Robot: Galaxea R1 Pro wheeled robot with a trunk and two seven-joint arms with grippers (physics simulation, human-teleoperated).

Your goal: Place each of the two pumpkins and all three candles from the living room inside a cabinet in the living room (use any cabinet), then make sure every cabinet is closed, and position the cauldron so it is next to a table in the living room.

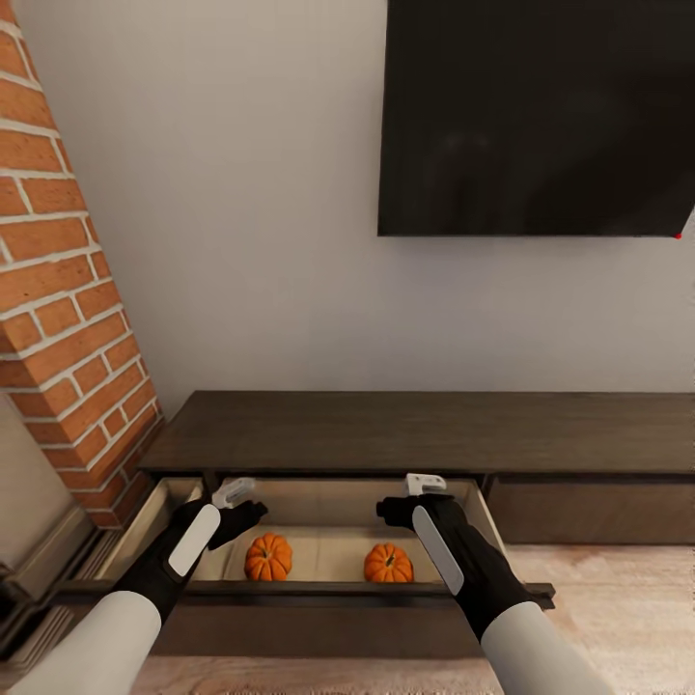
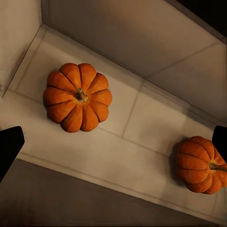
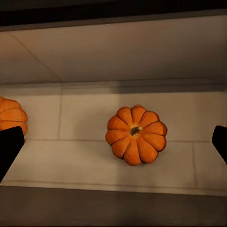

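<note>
The dark-brown cabinet (image 1: 415, 430) stands against the wall with its left drawer (image 1: 319, 589) pulled out. Two orange pumpkins lie apart on the drawer's pale tan floor: the left pumpkin (image 1: 268, 557) (image 2: 78, 97) (image 3: 10, 116) and the right pumpkin (image 1: 388, 564) (image 2: 201, 164) (image 3: 136, 135). My left gripper (image 1: 243, 510) (image 2: 115, 144) hovers open above the left pumpkin, holding nothing. My right gripper (image 1: 394, 508) (image 3: 113, 146) hovers open over the right pumpkin, also empty. The candles, cauldron and table are out of view.
A brick column (image 1: 58, 290) rises at the left beside the open drawer. A black TV (image 1: 536, 116) hangs on the wall above the cabinet. The neighbouring drawer front (image 1: 589, 512) to the right is shut. Pale wood floor (image 1: 618, 598) lies at the right.
</note>
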